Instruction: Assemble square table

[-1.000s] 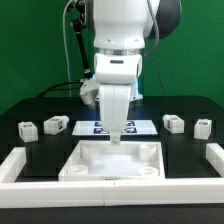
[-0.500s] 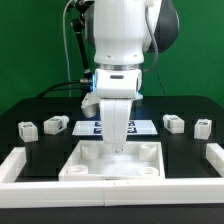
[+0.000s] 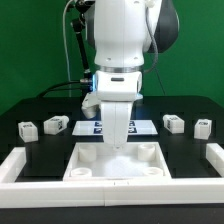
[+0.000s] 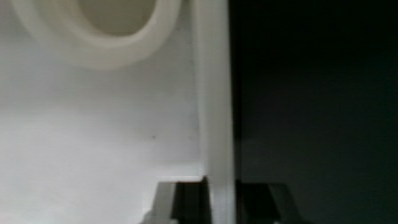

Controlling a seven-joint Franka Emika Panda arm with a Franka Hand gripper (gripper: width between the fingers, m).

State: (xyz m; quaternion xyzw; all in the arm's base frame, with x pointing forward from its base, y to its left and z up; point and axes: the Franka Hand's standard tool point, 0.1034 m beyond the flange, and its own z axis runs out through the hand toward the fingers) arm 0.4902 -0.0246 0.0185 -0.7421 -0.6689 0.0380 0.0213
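Low in the middle of the exterior view, just behind the long white front bar, the white square table top point(image 3: 92, 162) lies flat on the black surface between the two white side bars point(image 3: 20, 165). The gripper point(image 3: 118, 148) points straight down at its far rim, clenched on that thin wall. In the wrist view the rim point(image 4: 214, 100) runs between the dark fingers point(image 4: 178, 203), with a round corner socket point(image 4: 111, 28) beside it. Farther back, four short legs lie loose and apart from the top, one pair of legs point(image 3: 56, 125) at the exterior view's left, the other pair point(image 3: 174, 123) at its right. The marker board point(image 3: 85, 127) lies between them, behind the gripper.

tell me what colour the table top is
the top is plain white, clearest in the exterior view
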